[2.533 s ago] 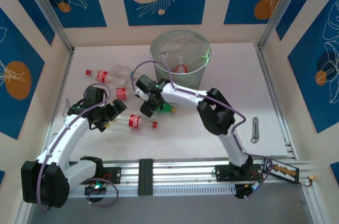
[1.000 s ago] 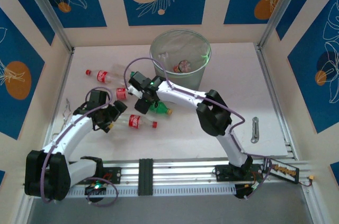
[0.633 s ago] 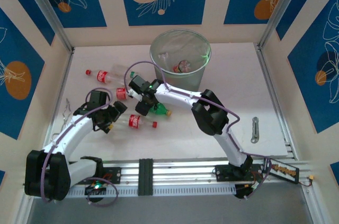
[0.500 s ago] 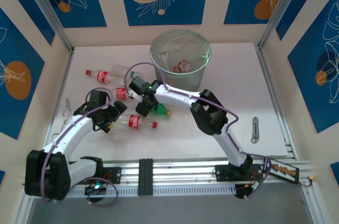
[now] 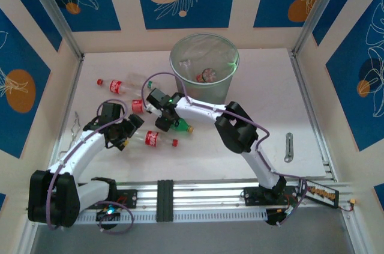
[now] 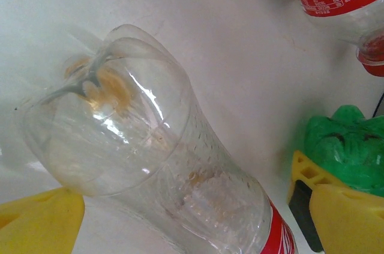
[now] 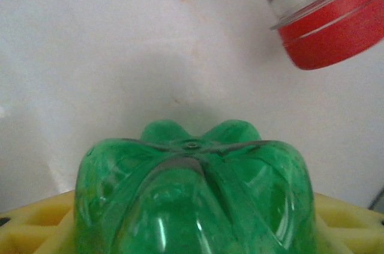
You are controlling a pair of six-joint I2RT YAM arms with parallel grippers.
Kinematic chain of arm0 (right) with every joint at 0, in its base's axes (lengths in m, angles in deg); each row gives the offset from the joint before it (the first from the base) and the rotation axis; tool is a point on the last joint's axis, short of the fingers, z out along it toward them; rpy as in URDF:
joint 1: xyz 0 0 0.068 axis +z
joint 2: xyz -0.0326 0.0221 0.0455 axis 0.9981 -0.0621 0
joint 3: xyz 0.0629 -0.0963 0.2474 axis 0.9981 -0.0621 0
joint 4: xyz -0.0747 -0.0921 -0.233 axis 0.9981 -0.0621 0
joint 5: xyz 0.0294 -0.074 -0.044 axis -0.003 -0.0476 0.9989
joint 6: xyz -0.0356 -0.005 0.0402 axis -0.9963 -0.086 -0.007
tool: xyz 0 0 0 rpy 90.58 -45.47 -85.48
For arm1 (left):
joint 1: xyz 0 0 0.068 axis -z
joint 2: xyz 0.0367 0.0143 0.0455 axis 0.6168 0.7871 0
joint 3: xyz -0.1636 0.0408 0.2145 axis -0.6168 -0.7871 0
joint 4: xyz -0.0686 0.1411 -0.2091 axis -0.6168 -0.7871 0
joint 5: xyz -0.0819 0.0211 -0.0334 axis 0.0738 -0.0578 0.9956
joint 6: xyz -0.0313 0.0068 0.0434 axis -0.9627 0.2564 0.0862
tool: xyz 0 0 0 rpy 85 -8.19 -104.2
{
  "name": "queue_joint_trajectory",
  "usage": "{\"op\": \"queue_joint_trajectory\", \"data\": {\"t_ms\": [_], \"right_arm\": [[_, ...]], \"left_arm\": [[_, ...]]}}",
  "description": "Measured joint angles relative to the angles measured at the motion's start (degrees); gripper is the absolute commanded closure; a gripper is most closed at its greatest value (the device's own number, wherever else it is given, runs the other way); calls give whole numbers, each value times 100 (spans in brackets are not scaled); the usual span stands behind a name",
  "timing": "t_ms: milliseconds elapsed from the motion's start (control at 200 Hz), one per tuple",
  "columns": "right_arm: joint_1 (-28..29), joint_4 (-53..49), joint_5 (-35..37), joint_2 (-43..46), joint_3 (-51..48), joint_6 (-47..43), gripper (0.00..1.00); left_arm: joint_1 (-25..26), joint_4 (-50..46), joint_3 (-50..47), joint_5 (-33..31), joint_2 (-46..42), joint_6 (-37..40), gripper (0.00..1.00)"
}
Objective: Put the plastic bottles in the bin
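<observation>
My right gripper (image 7: pixel 192 230) straddles the green bottle (image 7: pixel 192 197), which lies on its side on the smooth white table (image 7: pixel 90 56). I look straight at its lobed, petal-shaped base, glossy and translucent, with my yellow plastic fingers (image 7: pixel 36 229) showing at both flanks. Whether they press the plastic or merely bracket it, I cannot tell. A red cap (image 7: pixel 330 32) on a clear neck lies just past it.

My left gripper (image 6: pixel 180 200) stands wide, its jaws on either side of a clear bottle (image 6: pixel 114 140) lying on the table. That bottle has a rounded base with moulded ridges, a stippled waist and the edge of a red label. My right-hand finger is apart from it.

The bin (image 5: pixel 222 89) stands at the far side of the table, beyond the green bottle. It is round with fine grey-green mesh walls, tapers downward and has a thin clear liner. A red-labelled bottle (image 5: pixel 207 75) lies inside it. Two more red-labelled bottles lie to the left, one just beside my right wrist (image 5: pixel 137 105) and one farther left (image 5: pixel 117 86).
</observation>
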State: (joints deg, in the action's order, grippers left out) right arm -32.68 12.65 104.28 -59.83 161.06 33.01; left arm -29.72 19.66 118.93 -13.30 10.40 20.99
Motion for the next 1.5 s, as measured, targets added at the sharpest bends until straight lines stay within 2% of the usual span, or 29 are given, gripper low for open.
{"op": "queue_joint_trajectory", "data": {"t_ms": [305, 515, 735, 975, 1170, 1496], "right_arm": [[197, -267, 46, 1060, 271, -15, 39], [275, -284, -343, 2223, 461, -11, 39], [17, -258, -627, 2828, 1235, 140, 40], [-1113, -92, -647, 2778, 1910, 509, 40], [-2022, -127, -981, 2002, 2747, 1071, 40], [-2153, -560, -1410, 669, 2964, 1464, 40]], "left_arm": [[0, 114, -28, 2, 109, -105, 6], [0, 234, -37, 4, 284, -131, 7], [0, 317, -44, 4, 356, -151, 9], [0, 400, -94, 7, 413, -238, 11], [0, 490, -131, 7, 481, -251, 14], [0, 555, -151, 2, 535, -254, 17]]}}
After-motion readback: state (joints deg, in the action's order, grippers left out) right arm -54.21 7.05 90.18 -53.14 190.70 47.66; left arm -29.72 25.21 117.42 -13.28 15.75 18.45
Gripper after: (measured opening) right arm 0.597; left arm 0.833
